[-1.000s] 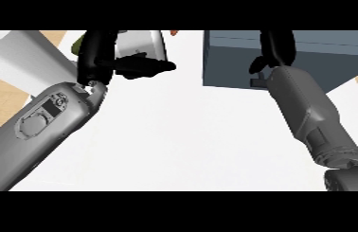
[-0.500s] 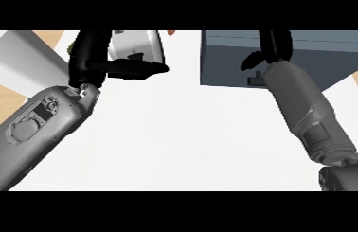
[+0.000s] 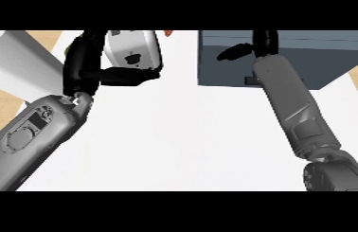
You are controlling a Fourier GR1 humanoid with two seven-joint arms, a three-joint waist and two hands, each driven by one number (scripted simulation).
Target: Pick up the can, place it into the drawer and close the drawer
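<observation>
Desk (image 3: 182,146): plain white.
Can (image 3: 134,47): white, small dark markings.
Left hand (image 3: 84,65), right hand (image 3: 264,39): black.
Left forearm (image 3: 42,131), right forearm (image 3: 293,108): grey.
Drawer cabinet (image 3: 315,56): slate blue-grey, unpatterned.

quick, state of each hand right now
left hand: not holding the white can
right hand: cannot tell, cut off at the view's top edge

Left robot hand (image 3: 85,60) beside the white can (image 3: 133,49), upper left of white bench (image 3: 182,141). Right robot hand (image 3: 262,39), fingers straight, over grey drawer (image 3: 308,56).
</observation>
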